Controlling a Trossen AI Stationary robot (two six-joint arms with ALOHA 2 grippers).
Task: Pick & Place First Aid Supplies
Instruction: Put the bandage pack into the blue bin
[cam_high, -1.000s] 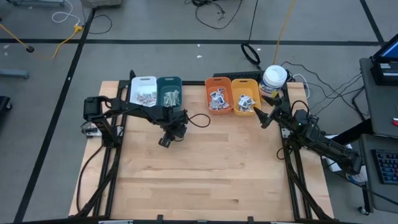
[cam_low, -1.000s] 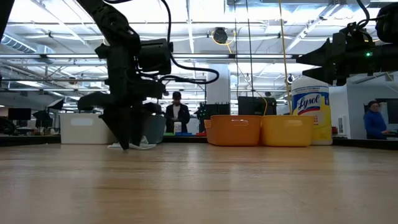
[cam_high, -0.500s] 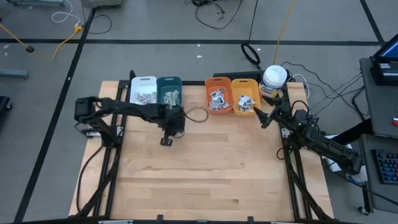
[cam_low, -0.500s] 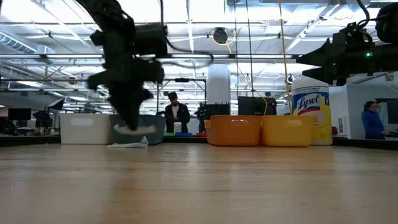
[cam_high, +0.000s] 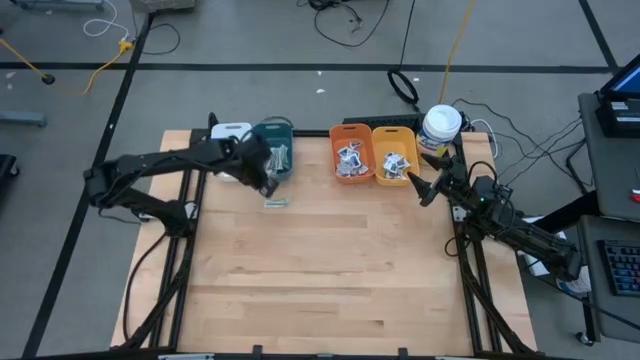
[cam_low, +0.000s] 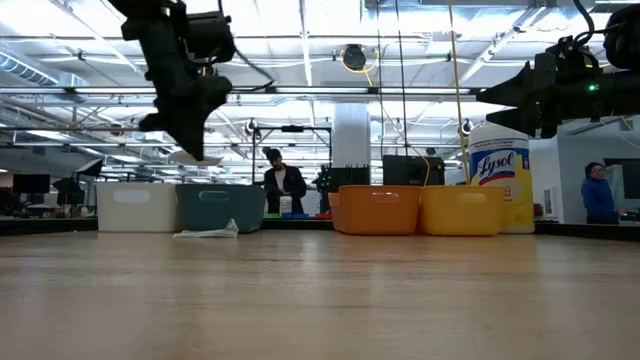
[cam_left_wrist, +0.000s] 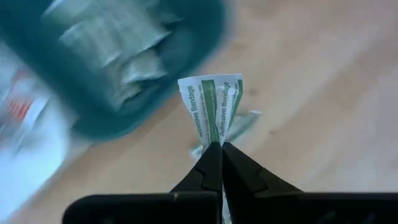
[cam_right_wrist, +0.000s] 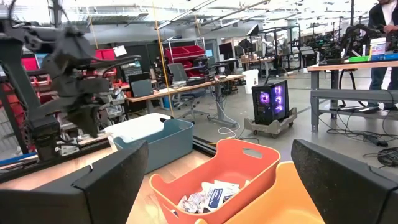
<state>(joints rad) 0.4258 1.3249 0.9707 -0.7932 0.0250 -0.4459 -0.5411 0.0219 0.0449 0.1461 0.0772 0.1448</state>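
My left gripper (cam_high: 268, 176) hangs above the table, just in front of the teal bin (cam_high: 273, 143), shut on a pale-green bandage strip (cam_left_wrist: 211, 107). In the low view the strip (cam_low: 196, 157) shows under the gripper (cam_low: 190, 148), well above the wood. A second pale packet (cam_high: 276, 203) lies flat on the table below it. My right gripper (cam_high: 424, 188) waits open at the table's right side, beside the yellow bin (cam_high: 394, 156), with nothing between its fingers (cam_right_wrist: 99, 180). My left gripper pinches one end of the bandage strip (cam_left_wrist: 217, 138) between its two fingertips. The fingers slant down from above. The strip sticks out past the tips, creased along its length, and is lifted clear of the table and the bin.
Four bins stand in a row at the far edge: white (cam_high: 230, 145), teal, orange (cam_high: 350, 155) and yellow, all with packets inside. A white canister (cam_high: 441, 125) stands at the far right. The near half of the wooden table (cam_high: 320, 290) is bare wood.
My left gripper has risen from the table and gone toward the far edge, up to the teal bin, rolling its wrist on the way. The green strip has come up with it, lifted clear. The other packet has stayed on the table.
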